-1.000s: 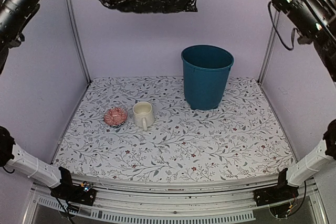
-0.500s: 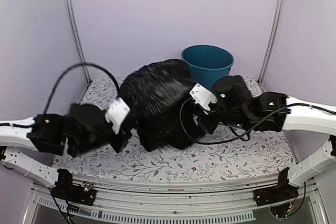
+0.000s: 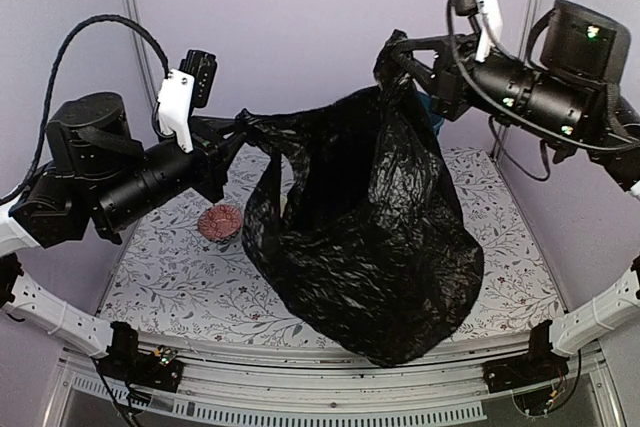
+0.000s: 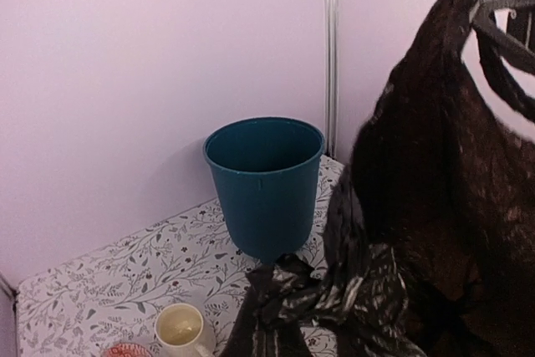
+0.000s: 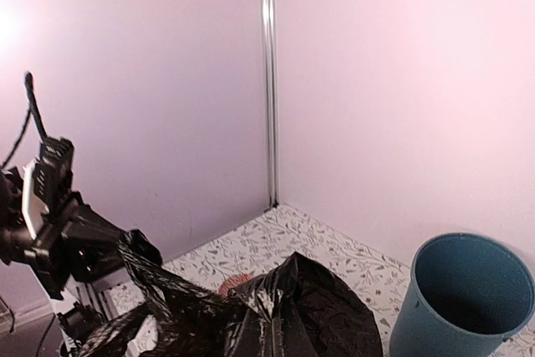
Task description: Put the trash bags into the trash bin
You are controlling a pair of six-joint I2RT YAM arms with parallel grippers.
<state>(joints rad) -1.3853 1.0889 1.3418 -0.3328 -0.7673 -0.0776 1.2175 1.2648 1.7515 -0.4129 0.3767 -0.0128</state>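
Note:
The trash bag (image 3: 370,237), black, glossy and crinkly, hangs stretched between both arms above the table, its bottom sagging toward the near edge. My left gripper (image 3: 243,128) is shut on the bag's left top corner. My right gripper (image 3: 393,55), higher up, is shut on the right top corner. In both wrist views bunched plastic (image 4: 288,294) (image 5: 292,311) hides my own fingers. The trash bin (image 4: 264,180) (image 5: 465,297), a teal bucket, stands upright and empty at the back right, behind the bag and almost wholly hidden in the top view.
A cream mug (image 4: 180,328) and a small red dish (image 3: 220,220) sit on the floral table (image 3: 160,287) at the left, below the left arm. Lilac walls with metal corner posts (image 3: 128,7) close in the back and sides.
One second ago the bag was high at the top of the view. Half a second ago both arms were low with it billowing above the table. Now it hangs raised and spread.

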